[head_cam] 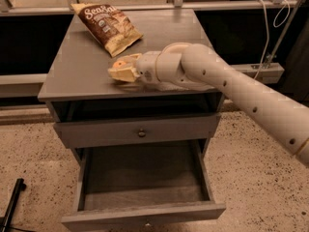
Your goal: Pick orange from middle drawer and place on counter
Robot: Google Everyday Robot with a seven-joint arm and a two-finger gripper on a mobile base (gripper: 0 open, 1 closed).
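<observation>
The orange (119, 63) sits between the cream fingers of my gripper (123, 69), only its top showing. The gripper is slightly open around it, low over the front middle of the grey counter (77, 66); I cannot tell if the fruit touches the top. My white arm (227, 83) reaches in from the right. The middle drawer (145, 178) is pulled wide open below, and its grey floor holds nothing.
A brown chip bag (107, 21) lies on the counter's back left, just behind the gripper. The narrower drawer front with a small knob (141, 133) is closed. A dark pole (12, 202) stands on the speckled floor at lower left.
</observation>
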